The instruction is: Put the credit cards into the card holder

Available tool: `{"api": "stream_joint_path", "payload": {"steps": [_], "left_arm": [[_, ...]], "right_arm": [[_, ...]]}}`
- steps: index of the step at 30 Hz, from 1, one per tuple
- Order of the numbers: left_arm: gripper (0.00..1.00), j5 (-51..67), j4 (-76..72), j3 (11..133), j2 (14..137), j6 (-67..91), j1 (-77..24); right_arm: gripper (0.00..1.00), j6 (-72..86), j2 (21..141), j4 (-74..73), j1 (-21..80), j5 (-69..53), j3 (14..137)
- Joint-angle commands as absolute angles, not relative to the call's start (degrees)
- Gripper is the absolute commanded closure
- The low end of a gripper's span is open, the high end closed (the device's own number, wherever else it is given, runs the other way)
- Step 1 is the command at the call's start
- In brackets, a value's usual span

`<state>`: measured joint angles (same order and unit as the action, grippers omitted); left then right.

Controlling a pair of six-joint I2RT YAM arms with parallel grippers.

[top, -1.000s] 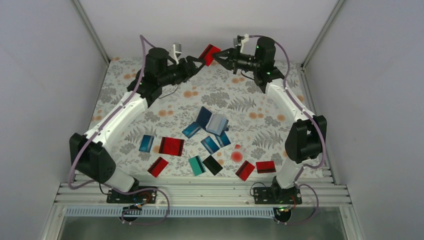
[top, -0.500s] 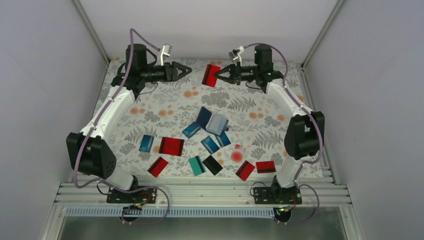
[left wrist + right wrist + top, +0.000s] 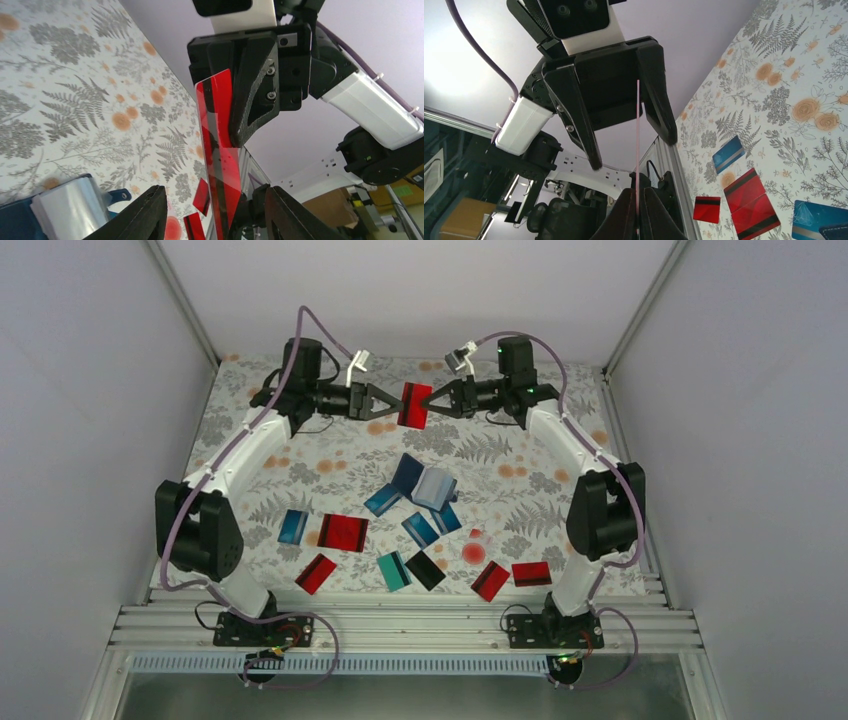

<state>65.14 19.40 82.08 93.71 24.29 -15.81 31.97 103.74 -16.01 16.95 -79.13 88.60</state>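
Upright red card, dark stripe, clamped in right claw; left claw fingers apart, straddling opposite edge.

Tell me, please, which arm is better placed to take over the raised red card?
Left, probably: the left gripper stands open astride the red card, which the right gripper pinches.

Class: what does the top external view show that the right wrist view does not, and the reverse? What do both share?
Only the top external view: the small clear piece with a red round dot and the flat black plastic card. Only the right wrist view: the room beyond the rig, and the red, dark-striped plastic card edge-on, a thin line between the left pincer's spread fingers. Both: that card pinched in the shut right pincer, the left pincer opposite, the floral tablecloth.
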Motion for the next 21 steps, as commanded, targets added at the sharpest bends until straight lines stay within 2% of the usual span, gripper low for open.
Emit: {"api": "stream_joint_path", "payload": {"steps": [1,14,18,21], "left_arm": [[0.52,67.5,20.0,84.1,94.9,22.4,-17.0],[0.78,67.3,18.6,82.9,95.8,23.8,-18.3],[0.96,67.2,18.7,83.1,96.2,23.8,-18.4],[0.98,64.5,23.0,84.0,96.5,21.4,-18.4]], "right_arm": [[0.96,29.8,103.3,-17.5,17.5,-80.6,88.3],[0.96,28.7,104.2,-18.4,18.8,-81.6,89.4],[0.96,27.8,104.4,-19.5,19.1,-81.2,89.9],[0.94,25.8,104.9,-24.0,18.9,-77.2,90.1]]}}
